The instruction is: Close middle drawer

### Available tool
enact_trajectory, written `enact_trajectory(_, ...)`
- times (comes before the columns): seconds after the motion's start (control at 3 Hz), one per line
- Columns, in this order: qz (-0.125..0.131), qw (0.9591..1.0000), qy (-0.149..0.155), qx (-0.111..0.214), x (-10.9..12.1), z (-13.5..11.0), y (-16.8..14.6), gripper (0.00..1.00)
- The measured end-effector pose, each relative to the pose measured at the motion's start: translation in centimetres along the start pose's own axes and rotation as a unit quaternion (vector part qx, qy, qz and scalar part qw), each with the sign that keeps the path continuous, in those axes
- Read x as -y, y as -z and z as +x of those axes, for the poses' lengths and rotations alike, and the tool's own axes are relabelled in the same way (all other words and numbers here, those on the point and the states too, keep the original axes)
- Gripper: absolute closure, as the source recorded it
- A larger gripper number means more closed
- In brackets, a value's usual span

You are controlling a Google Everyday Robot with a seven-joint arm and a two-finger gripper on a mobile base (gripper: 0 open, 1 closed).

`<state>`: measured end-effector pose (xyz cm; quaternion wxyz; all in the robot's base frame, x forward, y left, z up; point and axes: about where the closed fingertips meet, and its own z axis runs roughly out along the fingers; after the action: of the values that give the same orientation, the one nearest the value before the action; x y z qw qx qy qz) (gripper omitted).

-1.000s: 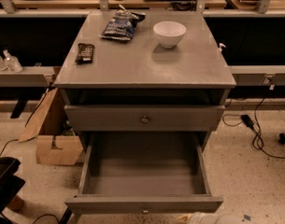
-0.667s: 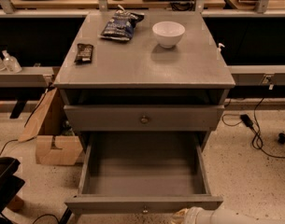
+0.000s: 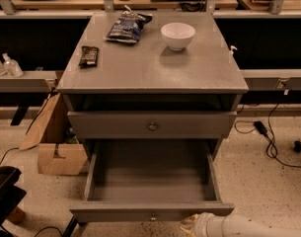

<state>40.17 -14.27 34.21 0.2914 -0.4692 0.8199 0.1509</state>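
Note:
The middle drawer (image 3: 150, 181) of the grey cabinet is pulled far out, and its plain grey box is empty. Its flat front panel (image 3: 115, 213) faces me at the bottom of the view, with a small brass knob (image 3: 152, 216) at its centre. The top drawer front (image 3: 110, 125) above it is shut. The lowest drawer is hidden beneath the open one. My gripper (image 3: 189, 223) comes in on a white arm (image 3: 248, 227) from the bottom right. Its yellowish tip sits at the panel's lower edge, just right of the knob.
On the cabinet top (image 3: 150, 65) are a white bowl (image 3: 177, 35), a dark snack bag (image 3: 127, 26) and a dark bar (image 3: 89, 55). A cardboard box (image 3: 58, 154) stands on the floor to the left. Cables (image 3: 268, 137) lie on the right. A black object (image 3: 4, 194) is at the lower left.
My arm has come further into view from the bottom right, and its tip has reached the open drawer's front panel. The drawer has moved in slightly.

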Motion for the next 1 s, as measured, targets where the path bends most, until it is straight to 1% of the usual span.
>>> enact_trajectory(0.33, 0.009, 0.9998, 0.013, 0.013, 1.7, -1.6, -0.5, 1.0)
enact_trajectory(0.67, 0.011, 0.9997, 0.01, 0.019, 1.6, -1.5, -1.0, 1.0)
enact_trajectory(1.0, 0.013, 0.9984, 0.042, 0.036, 4.0, -3.0, -2.4, 1.0)
